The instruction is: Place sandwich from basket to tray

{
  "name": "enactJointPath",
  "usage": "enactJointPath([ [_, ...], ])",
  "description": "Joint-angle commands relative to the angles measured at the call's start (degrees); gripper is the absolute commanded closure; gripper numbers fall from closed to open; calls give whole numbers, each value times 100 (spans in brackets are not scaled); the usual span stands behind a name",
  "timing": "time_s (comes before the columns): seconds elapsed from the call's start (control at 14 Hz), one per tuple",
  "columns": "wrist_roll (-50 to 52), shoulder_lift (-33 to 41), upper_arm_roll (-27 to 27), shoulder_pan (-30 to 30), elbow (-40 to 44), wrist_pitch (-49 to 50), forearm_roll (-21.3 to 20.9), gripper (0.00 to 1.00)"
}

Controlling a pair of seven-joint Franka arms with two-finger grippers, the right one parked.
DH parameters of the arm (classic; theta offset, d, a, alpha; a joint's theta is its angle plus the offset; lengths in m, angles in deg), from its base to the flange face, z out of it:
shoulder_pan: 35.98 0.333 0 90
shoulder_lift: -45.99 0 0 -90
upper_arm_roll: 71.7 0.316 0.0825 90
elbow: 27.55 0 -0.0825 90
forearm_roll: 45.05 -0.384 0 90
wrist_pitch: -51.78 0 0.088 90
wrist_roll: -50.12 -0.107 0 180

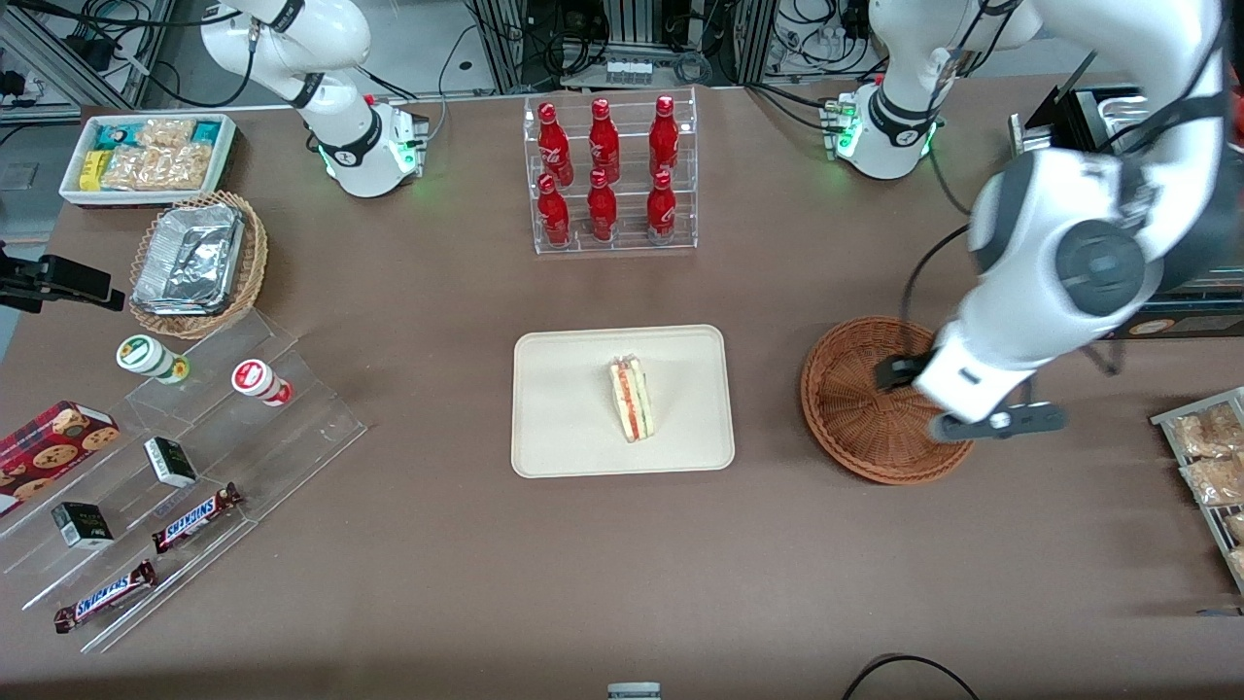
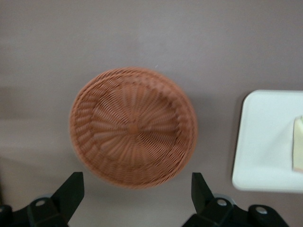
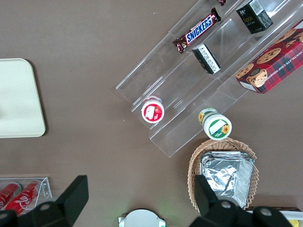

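Observation:
The sandwich (image 1: 632, 397), a pale wedge with red, orange and green layers, lies on the cream tray (image 1: 564, 437) in the middle of the table; its edge also shows in the left wrist view (image 2: 298, 150) on the tray (image 2: 265, 142). The reddish-brown wicker basket (image 1: 860, 408) stands empty beside the tray, toward the working arm's end; it also shows empty in the left wrist view (image 2: 132, 127). My left gripper (image 2: 137, 196) hovers above the basket's rim, open and empty, fingers (image 2: 71, 189) spread wide. In the front view the gripper shows above the basket.
A clear rack of red bottles (image 1: 607, 175) stands farther from the front camera than the tray. A tan basket with foil containers (image 1: 194, 262), a white snack bin (image 1: 146, 156) and clear shelves with snacks (image 1: 175, 486) lie toward the parked arm's end. Bagged snacks (image 1: 1205, 457) lie beside the basket.

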Motion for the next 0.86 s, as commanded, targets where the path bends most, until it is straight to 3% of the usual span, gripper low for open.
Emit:
enactJointPath([
  [0.0, -729, 562, -669, 893, -304, 525, 139, 0],
  [0.21, -1100, 896, -1303, 1747, -287, 1009, 121, 0],
  [0.79, -1171, 1459, -1049, 1845, -85, 1730, 174, 0],
])
